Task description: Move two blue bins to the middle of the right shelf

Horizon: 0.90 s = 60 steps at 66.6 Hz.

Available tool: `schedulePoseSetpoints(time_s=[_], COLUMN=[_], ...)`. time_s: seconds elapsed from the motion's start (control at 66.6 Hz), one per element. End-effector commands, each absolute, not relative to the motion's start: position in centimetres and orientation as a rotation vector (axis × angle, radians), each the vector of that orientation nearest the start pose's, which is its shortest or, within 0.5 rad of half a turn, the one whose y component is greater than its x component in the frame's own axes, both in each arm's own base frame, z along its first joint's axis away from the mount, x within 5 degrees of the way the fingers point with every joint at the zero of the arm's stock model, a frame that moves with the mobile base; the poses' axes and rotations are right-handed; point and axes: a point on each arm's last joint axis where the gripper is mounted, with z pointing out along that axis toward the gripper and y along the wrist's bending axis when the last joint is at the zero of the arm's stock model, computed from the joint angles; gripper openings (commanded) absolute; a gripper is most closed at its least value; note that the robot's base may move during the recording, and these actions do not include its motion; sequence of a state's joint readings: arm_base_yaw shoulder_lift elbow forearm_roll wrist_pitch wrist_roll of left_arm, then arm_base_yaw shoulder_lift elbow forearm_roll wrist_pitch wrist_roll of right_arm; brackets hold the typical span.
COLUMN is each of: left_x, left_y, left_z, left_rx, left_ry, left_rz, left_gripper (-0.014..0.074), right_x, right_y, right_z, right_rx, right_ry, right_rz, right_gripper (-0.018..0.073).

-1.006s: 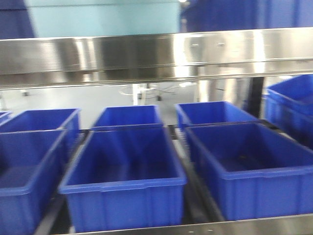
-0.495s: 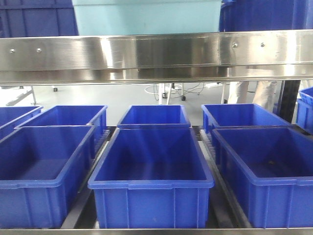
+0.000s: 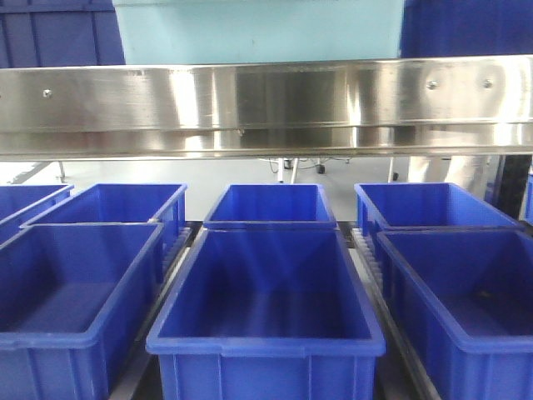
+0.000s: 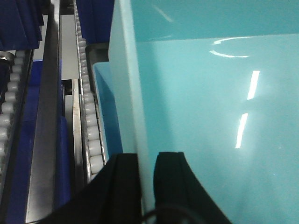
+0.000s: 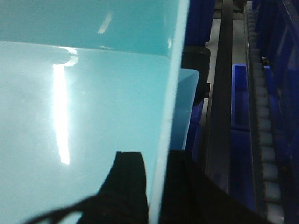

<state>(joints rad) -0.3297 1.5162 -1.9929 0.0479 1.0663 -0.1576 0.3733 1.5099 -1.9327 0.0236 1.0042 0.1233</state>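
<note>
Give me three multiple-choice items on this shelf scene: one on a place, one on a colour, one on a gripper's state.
1. In the front view, where is the pale bin?
A) above the steel rail
B) on the floor
C) below the rail

2. What colour are the lower bins under the rail?
A) red
B) dark blue
C) green

3. How does the left gripper stand to the pale bin's wall?
A) open, far from it
B) closed on it, a finger on either side
C) out of view

Answers:
1 A: its pale side shows over the rail.
2 B: every one of them is dark blue.
3 B: the left wrist view shows the wall between the two black fingers.
</note>
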Motion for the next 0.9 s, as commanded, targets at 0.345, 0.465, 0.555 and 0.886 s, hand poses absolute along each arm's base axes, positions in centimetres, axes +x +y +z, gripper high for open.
schedulePoseSetpoints(time_s=[0.345,0.465,0.555,0.886], left_x=[27.99,27.99,27.99,27.99], left_y=[-9.91,-9.91,-9.91,-9.91], left_z=[52.80,52.80,52.80,52.80], left_rx=[0.196,0.196,0.196,0.196], left_ry=[2.004,2.004,2.004,2.004], left_rz=[-0.322,-0.322,-0.322,-0.322], left_gripper=[-0.0111,-0.0111,-0.0111,-0.0111], right_x=[28.58,28.58,28.58,28.58], right_y=[11.38,11.38,11.38,11.38], right_z=[51.43,51.43,51.43,51.43], right_rx=[-0.265,-0.265,-0.265,-0.265], right_ry=[2.000,2.000,2.000,2.000], right_rz=[0.339,0.339,0.339,0.339], right_gripper=[-0.0152,-0.0152,-0.0152,-0.0152])
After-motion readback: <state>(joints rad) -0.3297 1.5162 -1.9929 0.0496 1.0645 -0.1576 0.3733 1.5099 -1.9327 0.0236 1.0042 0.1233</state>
